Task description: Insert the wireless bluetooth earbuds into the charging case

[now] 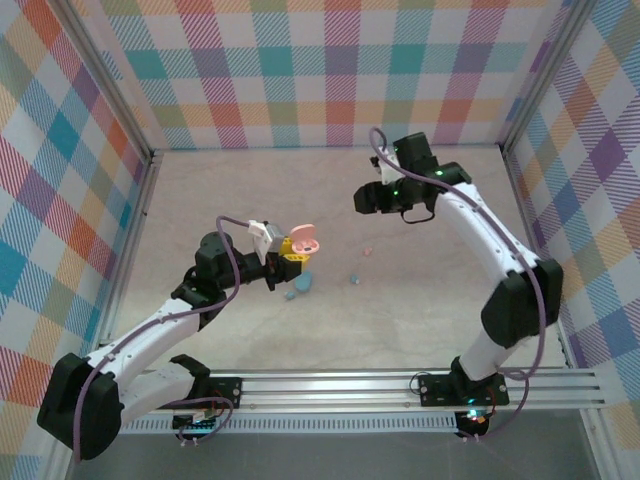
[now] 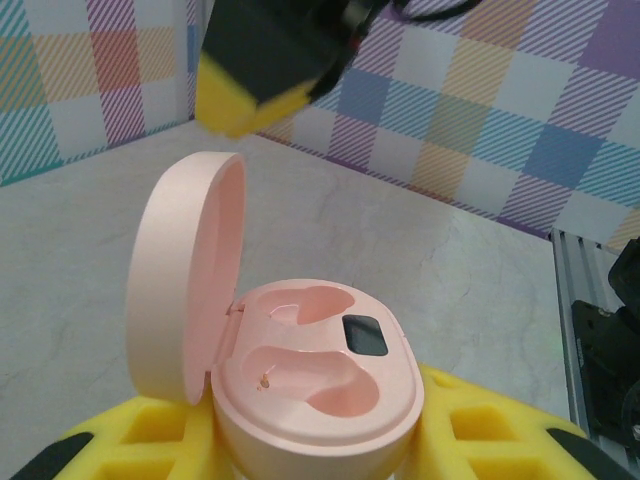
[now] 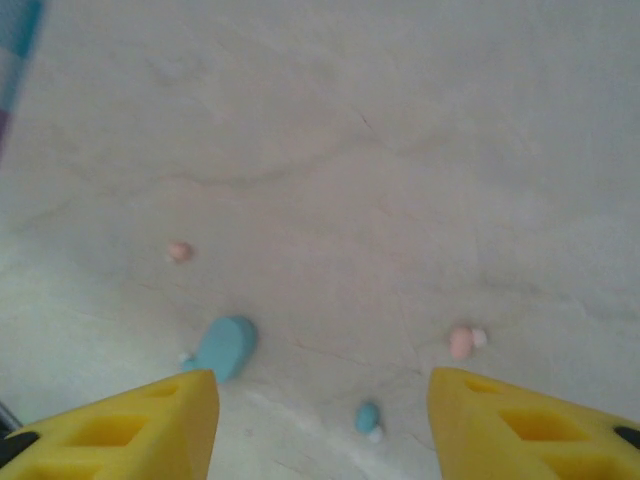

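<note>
Two arms are mine, and I will take them from the left. My left arm (image 1: 150, 335) lies low with its elbow bent and its forearm reaching toward the middle of the table (image 1: 430, 300). The left gripper (image 1: 287, 257) is clamped on the base of the pink charging case (image 2: 320, 400), with a yellow finger (image 2: 130, 440) pressed against each side. The case sits with its opening upward and its lid (image 2: 185, 280) swung up on the left. Both moulded wells are empty, and beside them is a small dark screen (image 2: 364, 335) whose content I cannot read. In the top view the blue case (image 1: 303, 283) lies on the table just near of that gripper, apart from it. Further right, my right arm (image 1: 500, 270) rises from its base, bends by the plaid right wall (image 1: 600, 200), and stretches back toward the far middle with its wrist turned down. The right gripper (image 3: 320, 390) stands well open with nothing between its yellow fingers. Below it, loose on the table, I see one pink earbud (image 3: 178, 251). Next comes a pale nub (image 3: 186, 357) touching the end of the blue case, too blurred for me to name. Then come a blue earbud (image 3: 368, 418) and a second pink earbud (image 3: 463, 341), all well apart from the pink case.
</note>
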